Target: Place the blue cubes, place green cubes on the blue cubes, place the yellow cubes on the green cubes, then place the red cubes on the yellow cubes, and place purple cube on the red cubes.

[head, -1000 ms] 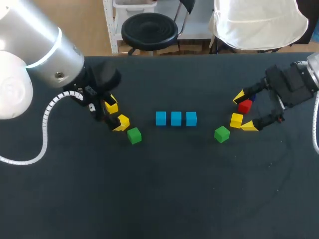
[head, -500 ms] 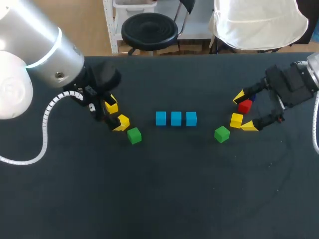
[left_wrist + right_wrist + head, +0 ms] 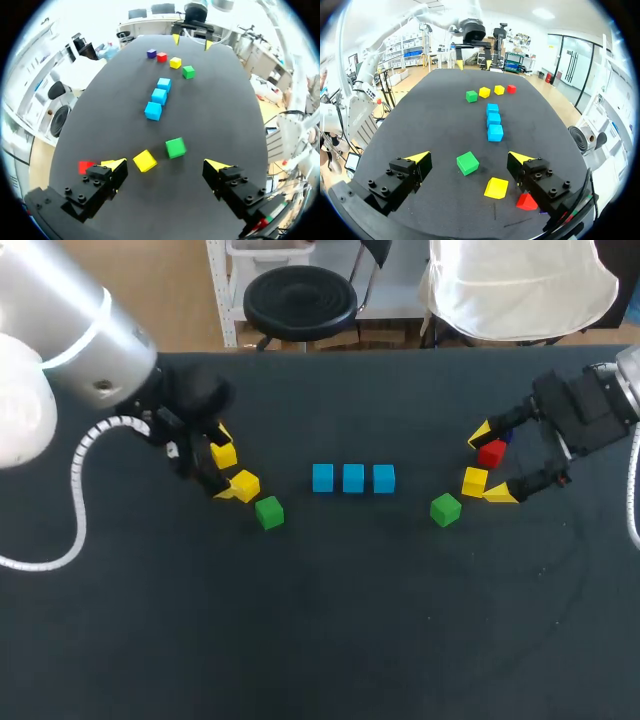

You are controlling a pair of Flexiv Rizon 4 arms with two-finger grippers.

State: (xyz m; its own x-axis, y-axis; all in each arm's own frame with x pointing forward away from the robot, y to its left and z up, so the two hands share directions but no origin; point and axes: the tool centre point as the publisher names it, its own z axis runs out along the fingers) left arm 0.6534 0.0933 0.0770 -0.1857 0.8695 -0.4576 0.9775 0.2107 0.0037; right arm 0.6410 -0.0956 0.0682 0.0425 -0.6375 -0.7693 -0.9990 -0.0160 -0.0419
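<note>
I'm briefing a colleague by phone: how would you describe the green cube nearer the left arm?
Find the row of three blue cubes in the middle of the table and look toward the left pincer. The green cube lies just ahead of its open tips, nearest the blue row on that side. The other green cube sits by the right pincer.

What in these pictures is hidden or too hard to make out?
- Left red cube: in the head view, hidden under the left arm; in the left wrist view, partly behind the left gripper.
- Purple cube: in the head view, mostly behind the right gripper; in the right wrist view, almost all under it.
- Right red cube: in the right wrist view, partly covered by that gripper.
</note>
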